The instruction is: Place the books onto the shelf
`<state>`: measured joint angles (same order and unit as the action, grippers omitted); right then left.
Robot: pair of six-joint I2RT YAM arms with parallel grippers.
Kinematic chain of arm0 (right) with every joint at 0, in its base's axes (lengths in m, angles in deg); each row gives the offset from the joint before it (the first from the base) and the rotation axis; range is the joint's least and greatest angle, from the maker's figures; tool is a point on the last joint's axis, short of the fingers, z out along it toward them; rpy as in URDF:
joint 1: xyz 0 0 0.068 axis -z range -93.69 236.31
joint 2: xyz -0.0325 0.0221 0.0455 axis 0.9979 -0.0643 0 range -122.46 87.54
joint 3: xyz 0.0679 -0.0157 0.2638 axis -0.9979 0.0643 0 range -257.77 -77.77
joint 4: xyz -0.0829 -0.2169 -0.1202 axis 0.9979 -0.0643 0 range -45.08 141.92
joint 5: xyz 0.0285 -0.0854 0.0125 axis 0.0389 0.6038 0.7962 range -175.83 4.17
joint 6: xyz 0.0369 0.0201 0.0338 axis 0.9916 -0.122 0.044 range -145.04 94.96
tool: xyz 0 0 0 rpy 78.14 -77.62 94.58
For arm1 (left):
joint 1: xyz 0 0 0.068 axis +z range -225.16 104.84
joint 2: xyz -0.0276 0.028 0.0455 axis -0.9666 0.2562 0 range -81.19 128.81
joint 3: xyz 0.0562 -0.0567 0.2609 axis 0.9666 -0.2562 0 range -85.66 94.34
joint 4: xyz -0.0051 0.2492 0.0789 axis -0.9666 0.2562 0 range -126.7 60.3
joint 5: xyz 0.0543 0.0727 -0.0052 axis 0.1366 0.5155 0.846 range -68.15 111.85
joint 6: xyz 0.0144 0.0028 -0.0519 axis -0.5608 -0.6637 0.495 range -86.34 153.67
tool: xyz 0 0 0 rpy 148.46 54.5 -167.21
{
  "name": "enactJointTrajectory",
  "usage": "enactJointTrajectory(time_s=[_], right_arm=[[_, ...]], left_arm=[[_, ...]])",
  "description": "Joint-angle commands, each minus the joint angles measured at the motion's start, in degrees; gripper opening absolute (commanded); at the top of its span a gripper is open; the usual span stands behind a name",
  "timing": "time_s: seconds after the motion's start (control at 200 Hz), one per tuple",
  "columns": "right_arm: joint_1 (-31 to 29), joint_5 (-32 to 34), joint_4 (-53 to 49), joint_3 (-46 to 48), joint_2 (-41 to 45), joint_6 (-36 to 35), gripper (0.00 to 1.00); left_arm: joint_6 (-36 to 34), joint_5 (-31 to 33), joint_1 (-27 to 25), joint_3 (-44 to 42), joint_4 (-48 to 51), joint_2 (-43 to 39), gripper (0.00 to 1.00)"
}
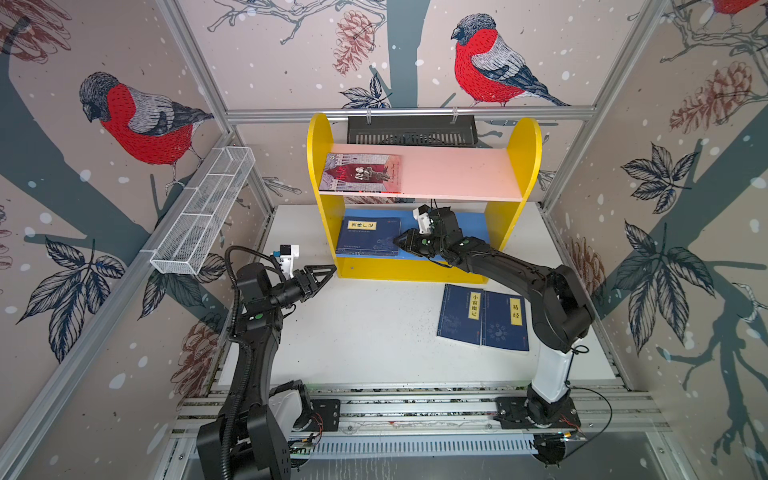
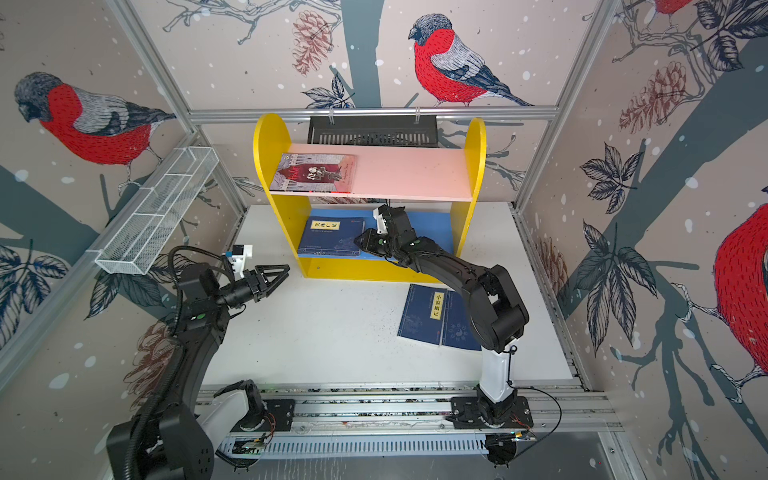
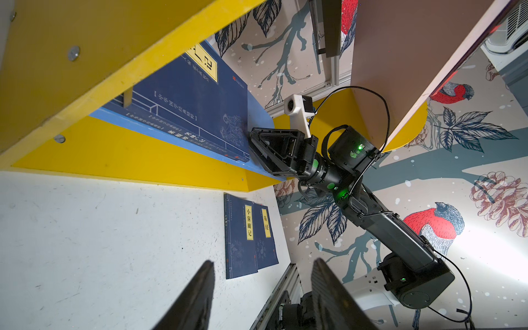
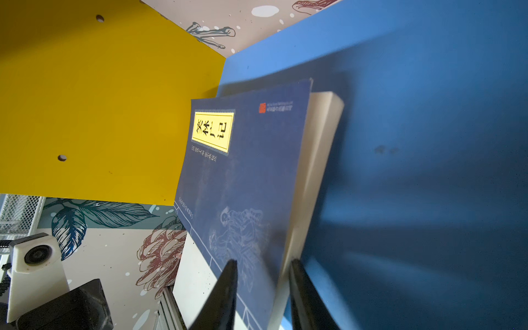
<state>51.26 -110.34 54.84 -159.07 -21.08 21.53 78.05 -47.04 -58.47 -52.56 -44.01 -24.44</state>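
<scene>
The shelf [image 1: 524,158] has yellow sides, a pink upper board [image 1: 457,171] and a blue lower board [image 1: 473,226]. A grey-and-red illustrated book [image 1: 360,172] lies on the pink board. A navy book [image 1: 368,237] lies on the blue board, and my right gripper [image 1: 395,241] [image 4: 261,264] is at its right edge, one finger on the cover [image 4: 243,171] and one against the pages. Two navy books [image 1: 461,313] [image 1: 505,322] lie side by side on the white table. My left gripper [image 1: 330,271] [image 3: 263,261] hovers open and empty by the shelf's left front corner.
A black slotted tray [image 1: 411,131] hangs on the back rail behind the shelf. A white wire mesh basket [image 1: 203,212] hangs on the left wall. Both arm bases sit on the metal rail [image 1: 415,409] along the table's front edge.
</scene>
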Motion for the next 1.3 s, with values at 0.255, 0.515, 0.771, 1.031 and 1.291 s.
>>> enactJointTrajectory(time_s=[0.255,0.515,0.771,1.031,1.291], right_arm=[[-0.05,-1.20,2.53,-1.03,-0.85,0.45,0.32],[0.06,-1.02,2.09,-1.76,-1.60,0.27,0.32],[0.08,-1.24,2.18,-2.20,-1.82,0.31,0.31],[-0.11,-1.73,2.53,-2.55,-2.12,0.67,0.29],[0.06,-1.33,2.14,-2.55,-2.12,0.54,0.29]], left_arm=[[-2.80,-0.33,0.10,1.18,2.00,-0.13,0.55],[-3.23,-0.31,0.10,1.13,2.23,-0.24,0.56],[-3.32,-0.20,0.10,1.09,2.42,-0.28,0.56],[-3.34,-0.37,0.10,1.09,2.72,-0.45,0.55],[-3.38,-0.34,0.10,1.08,2.74,-0.59,0.56]])
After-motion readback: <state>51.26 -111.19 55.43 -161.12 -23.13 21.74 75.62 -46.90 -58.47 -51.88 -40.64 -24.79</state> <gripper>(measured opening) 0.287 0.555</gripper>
